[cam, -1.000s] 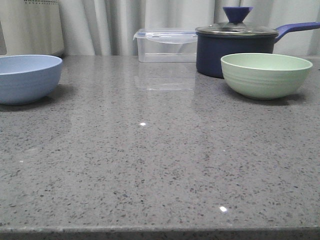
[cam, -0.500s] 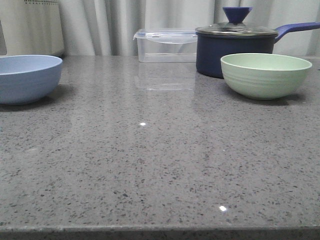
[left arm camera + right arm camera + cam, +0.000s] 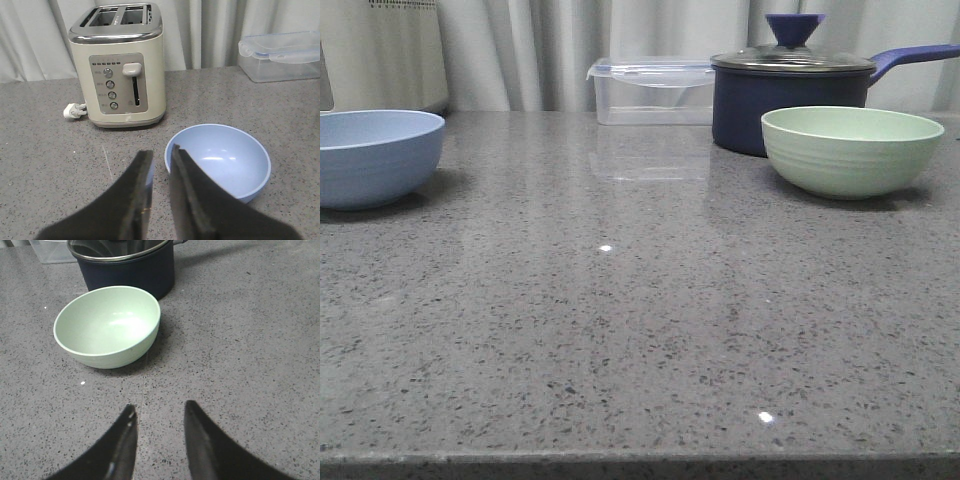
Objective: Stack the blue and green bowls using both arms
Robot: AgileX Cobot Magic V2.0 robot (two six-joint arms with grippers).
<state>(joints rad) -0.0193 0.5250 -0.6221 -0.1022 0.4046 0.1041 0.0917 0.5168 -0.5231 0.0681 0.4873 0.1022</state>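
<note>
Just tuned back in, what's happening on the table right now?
Nothing is held yet. The pale blue matte bowl and the mint-green ridged bowl sit apart on the grey speckled counter, unstacked. The left gripper hangs near the blue bowl's rim; the right gripper, open, faces the green one.

Black tapered fingers [image 3: 192,200], matte, both wrists.

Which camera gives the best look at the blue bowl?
The left wrist view: the blue bowl shows whole, inside included. The front view cuts it at the left edge, side-on. The right wrist view misses it.
</note>
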